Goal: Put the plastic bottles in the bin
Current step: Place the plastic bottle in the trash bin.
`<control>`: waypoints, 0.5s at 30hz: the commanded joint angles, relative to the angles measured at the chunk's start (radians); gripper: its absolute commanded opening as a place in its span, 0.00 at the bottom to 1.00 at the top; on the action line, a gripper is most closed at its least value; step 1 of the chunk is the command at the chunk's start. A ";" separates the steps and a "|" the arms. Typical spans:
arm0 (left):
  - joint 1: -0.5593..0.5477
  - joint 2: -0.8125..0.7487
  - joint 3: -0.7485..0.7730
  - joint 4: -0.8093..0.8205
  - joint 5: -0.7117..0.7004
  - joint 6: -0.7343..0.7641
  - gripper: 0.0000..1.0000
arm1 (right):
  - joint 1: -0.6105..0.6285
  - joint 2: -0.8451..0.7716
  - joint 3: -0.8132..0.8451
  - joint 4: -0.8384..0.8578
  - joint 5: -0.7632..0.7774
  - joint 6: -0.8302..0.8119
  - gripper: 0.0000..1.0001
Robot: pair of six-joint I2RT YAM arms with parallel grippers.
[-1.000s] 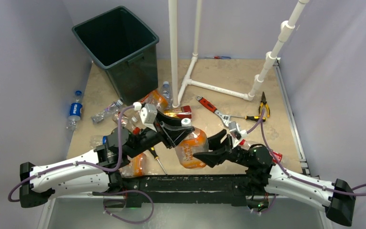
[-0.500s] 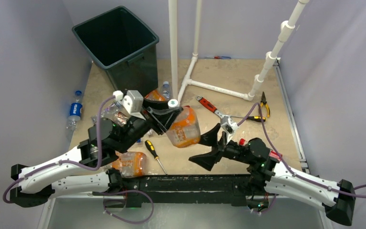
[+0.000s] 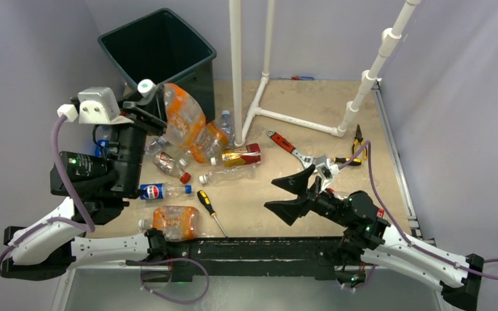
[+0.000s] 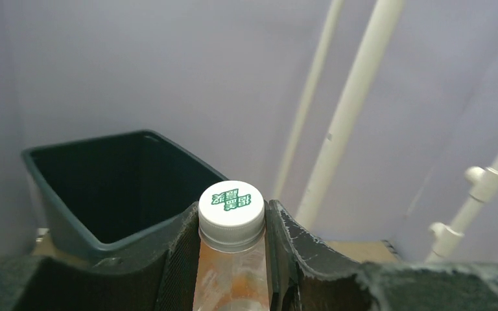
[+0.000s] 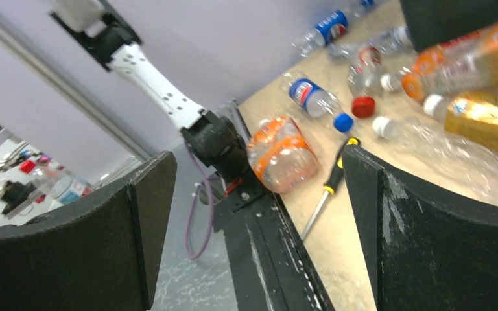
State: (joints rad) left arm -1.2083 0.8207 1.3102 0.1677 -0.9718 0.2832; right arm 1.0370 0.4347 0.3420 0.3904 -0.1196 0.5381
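Left jaws are clamping the neck of the orange-label bottle [image 3: 183,115], upper left, beside the near rim of the bin [image 3: 190,29]. If I let go now, I'm risking it dropping outside onto the desk [image 3: 298,97]. Right jaws, lower right, are standing apart, empty. I'm failing to read the bin's dark floor, and the left wrist view is cutting off the bottle's body.

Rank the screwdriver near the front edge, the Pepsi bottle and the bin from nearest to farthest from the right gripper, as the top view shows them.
From the open right gripper:
1. screwdriver, just to its left, towards the front edge.
2. Pepsi bottle, farther left, lying on its side.
3. bin, in the far left corner.
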 commanded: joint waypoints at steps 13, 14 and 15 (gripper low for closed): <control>0.446 0.456 0.408 0.236 0.197 0.263 0.00 | 0.001 0.097 -0.111 0.096 0.061 0.071 0.99; 0.497 0.494 0.452 0.169 0.223 0.187 0.00 | 0.002 0.096 -0.109 0.082 0.058 0.073 0.99; 0.528 0.528 0.482 0.146 0.231 0.159 0.00 | 0.002 0.094 -0.108 0.070 0.054 0.077 0.98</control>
State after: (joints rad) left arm -0.8555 1.2869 1.6241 0.5648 -0.8635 0.7460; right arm 1.0370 0.5327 0.2314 0.4267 -0.0448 0.5861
